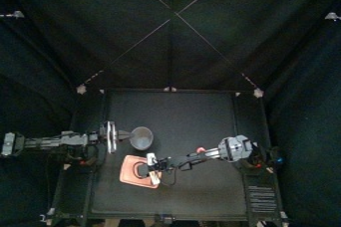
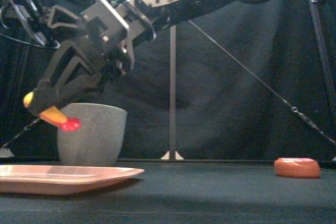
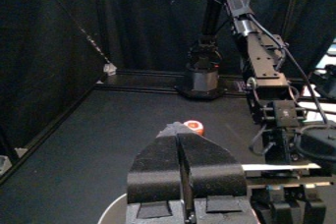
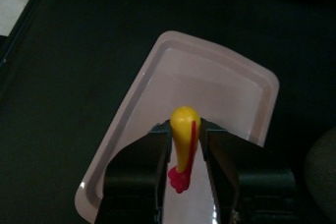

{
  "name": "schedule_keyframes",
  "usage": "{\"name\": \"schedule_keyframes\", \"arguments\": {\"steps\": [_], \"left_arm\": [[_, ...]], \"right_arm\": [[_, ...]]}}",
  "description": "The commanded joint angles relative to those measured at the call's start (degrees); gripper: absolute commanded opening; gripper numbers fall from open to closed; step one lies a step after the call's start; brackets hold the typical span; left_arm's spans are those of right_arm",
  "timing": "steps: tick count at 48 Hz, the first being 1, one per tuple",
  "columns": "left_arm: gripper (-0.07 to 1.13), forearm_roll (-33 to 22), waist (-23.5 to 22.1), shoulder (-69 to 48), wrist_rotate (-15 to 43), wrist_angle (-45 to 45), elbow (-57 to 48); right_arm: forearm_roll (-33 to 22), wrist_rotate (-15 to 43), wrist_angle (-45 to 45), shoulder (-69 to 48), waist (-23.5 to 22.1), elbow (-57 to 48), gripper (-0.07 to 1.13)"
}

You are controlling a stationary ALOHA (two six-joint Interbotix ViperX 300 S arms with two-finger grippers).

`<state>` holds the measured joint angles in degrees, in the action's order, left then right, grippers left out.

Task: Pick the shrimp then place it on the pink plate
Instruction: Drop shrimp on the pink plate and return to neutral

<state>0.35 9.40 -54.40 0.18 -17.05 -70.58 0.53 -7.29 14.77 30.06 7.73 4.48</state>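
Right hand (image 4: pixel 184 157) closed on the small yellow-and-pink toy shrimp (image 4: pixel 183 135), which I hold clear above the flat pink plastic tray (image 4: pixel 243 81) at the front view's lower left, presumably lined up for lowering and release; left hand (image 3: pixel 184 138) rests closed at the left.

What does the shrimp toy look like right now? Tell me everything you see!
The shrimp is a small, smooth toy that looks like plastic. It is yellow at one end, orange in the middle and pinkish red at the other end. It hangs tilted in the air, pinched between the jaws of the right gripper, and nothing else touches it. It is above the pink plate without touching it. In the front view the grey cup stands just behind it.
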Motion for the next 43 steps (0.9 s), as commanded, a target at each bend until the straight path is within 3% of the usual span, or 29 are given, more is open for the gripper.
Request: {"name": "schedule_keyframes", "arguments": {"steps": [1, 18, 28, 35, 43], "left_arm": [[0.1, 0.0, 0.2, 0.2, 0.1, -0.3, 0.4], [0.1, 0.0, 0.1, 0.2, 0.0, -0.3, -0.1], [0.1, -0.1, 0.2, 0.2, 0.0, -0.3, -0.5], [0.1, -0.1, 0.2, 0.2, -0.1, -0.3, -1.1], [0.1, -0.2, 0.2, 0.2, -0.1, -0.3, -1.4]], "right_arm": [[1.8, -0.1, 2.2, -0.6, -0.2, 2.9, 0.63], [3.1, -0.1, 3.7, 0.2, -0.7, 3.7, 0.84], [2.9, -0.1, 2.7, -1.1, -0.7, 3.5, 0.86], [3.2, -0.1, -2.9, -4.5, -0.7, 0.2, 0.86], [4.0, -0.1, -15.1, -10.1, -0.7, -8.3, 0.86]]}}
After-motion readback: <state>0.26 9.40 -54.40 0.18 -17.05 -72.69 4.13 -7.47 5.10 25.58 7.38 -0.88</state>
